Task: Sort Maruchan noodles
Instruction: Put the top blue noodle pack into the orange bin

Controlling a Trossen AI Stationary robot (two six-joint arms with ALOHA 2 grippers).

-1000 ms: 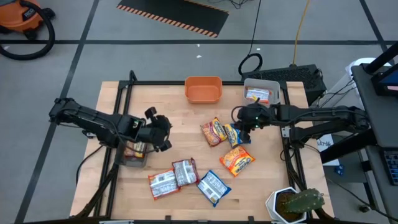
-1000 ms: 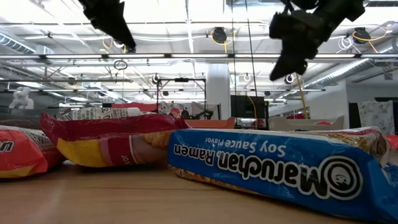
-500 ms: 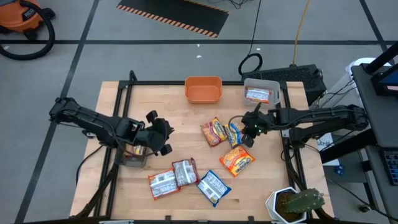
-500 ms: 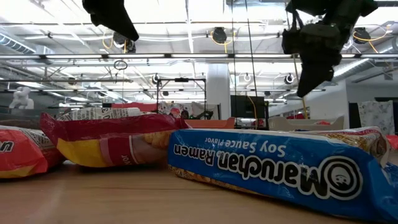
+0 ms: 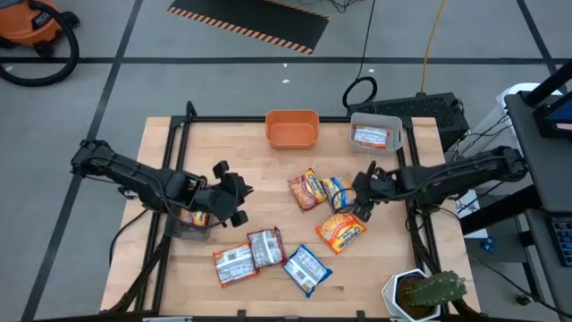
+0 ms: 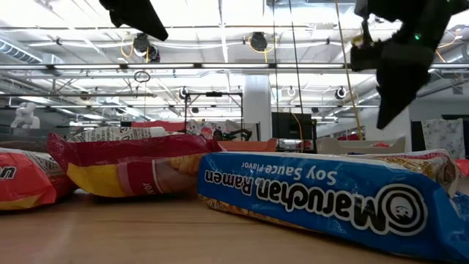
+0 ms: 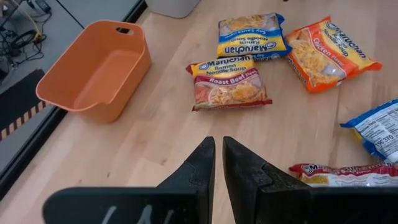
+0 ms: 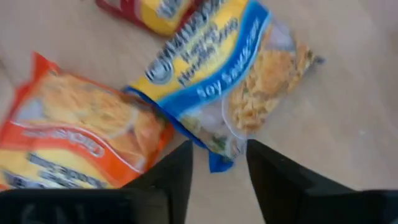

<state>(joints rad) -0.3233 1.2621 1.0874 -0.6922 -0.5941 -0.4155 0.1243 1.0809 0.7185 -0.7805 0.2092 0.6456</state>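
Six ramen packets lie loose on the wooden table (image 5: 161, 143), with a seventh in a bin. At mid-table, a dark red-brown Roast Beef packet (image 5: 307, 189) sits just beside a yellow-blue Soy Sauce packet (image 5: 336, 192). An orange Chicken packet (image 5: 340, 231) lies near them, closer to the front edge. Nearer the front edge, two silver-red packets (image 5: 248, 255) lie touching each other, with a blue-white packet (image 5: 307, 268) just beside them. One further packet (image 5: 368, 137) rests inside the grey bin (image 5: 375, 120) at the far edge. The orange bin (image 5: 292, 129) stands beside it and shows nothing inside.

Right gripper (image 5: 363, 199) hovers just over the near end of the Soy Sauce packet. Its two fingers (image 8: 166, 168) are spread apart, one to each side of the packet's corner. Whether they touch the wrapper cannot be told. Nothing is pinched between them.

Left gripper (image 5: 234, 199) is positioned over bare wood at the left of the table, well apart from the mid-table packets. Its fingers are pressed almost together, with only a thin gap showing in the left wrist view. It holds nothing. A small container (image 5: 191, 224) sits partly hidden beneath the left arm; its contents cannot be made out.
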